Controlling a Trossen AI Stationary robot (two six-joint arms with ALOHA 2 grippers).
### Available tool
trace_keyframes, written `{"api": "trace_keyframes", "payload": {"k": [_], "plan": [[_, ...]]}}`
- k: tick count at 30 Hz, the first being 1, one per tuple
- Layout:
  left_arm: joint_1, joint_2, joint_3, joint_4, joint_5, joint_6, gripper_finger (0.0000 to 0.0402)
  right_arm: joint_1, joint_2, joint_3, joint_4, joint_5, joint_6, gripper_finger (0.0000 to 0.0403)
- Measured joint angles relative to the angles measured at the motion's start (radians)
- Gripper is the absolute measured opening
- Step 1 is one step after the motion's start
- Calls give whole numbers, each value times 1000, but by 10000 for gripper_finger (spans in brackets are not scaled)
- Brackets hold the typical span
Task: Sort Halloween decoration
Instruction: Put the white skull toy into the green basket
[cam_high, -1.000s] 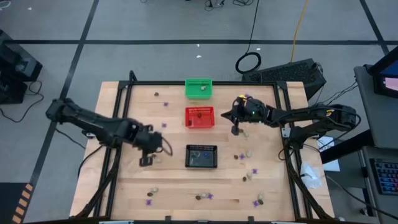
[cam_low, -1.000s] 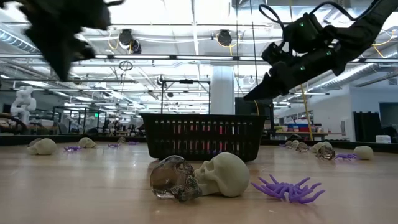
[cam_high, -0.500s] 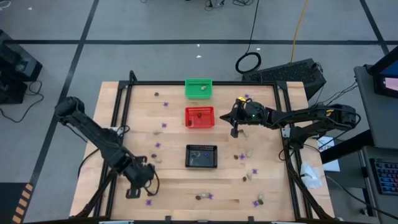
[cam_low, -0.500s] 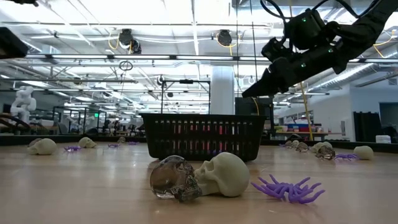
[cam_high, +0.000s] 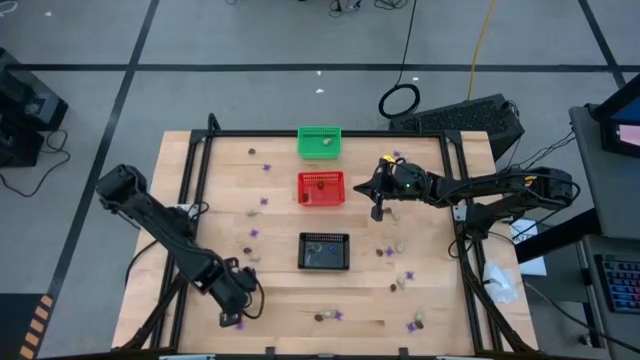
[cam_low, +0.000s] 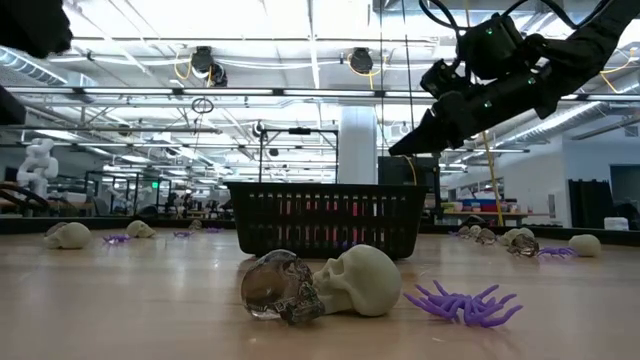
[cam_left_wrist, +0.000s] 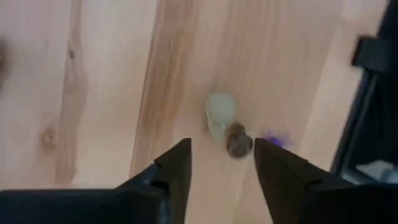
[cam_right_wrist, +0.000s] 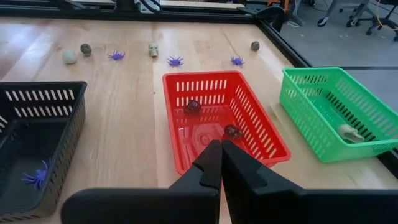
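The Halloween decoration lies scattered on the wooden table as tiny trinkets. My left gripper hovers open near the table's near-left corner. Past its fingertips lie a cream skull, a brown skull and a purple spider, none between the fingers. My right gripper hangs shut and empty, above the table just right of the red basket. The red basket holds two brown skulls. The green basket holds a cream skull, and the black basket a purple spider.
More trinkets lie right of the black basket and along the near edge. Close to the low camera lie a brown skull, a cream skull and a purple spider. Black frame rails run along the table's sides.
My left gripper has swung from beside the black basket's left side toward the table's near edge, and now hangs over the trinkets at the near left. No trinket has moved.
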Motion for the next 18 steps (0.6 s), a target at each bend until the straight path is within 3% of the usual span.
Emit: {"api": "trace_keyframes", "payload": {"k": [8, 18], "plan": [[-5, 108, 0, 47, -4, -2, 187, 0, 0, 0, 0, 0, 0, 0], [-9, 119, 0, 99, -50, -7, 187, 0, 0, 0, 0, 0, 0, 0]]}}
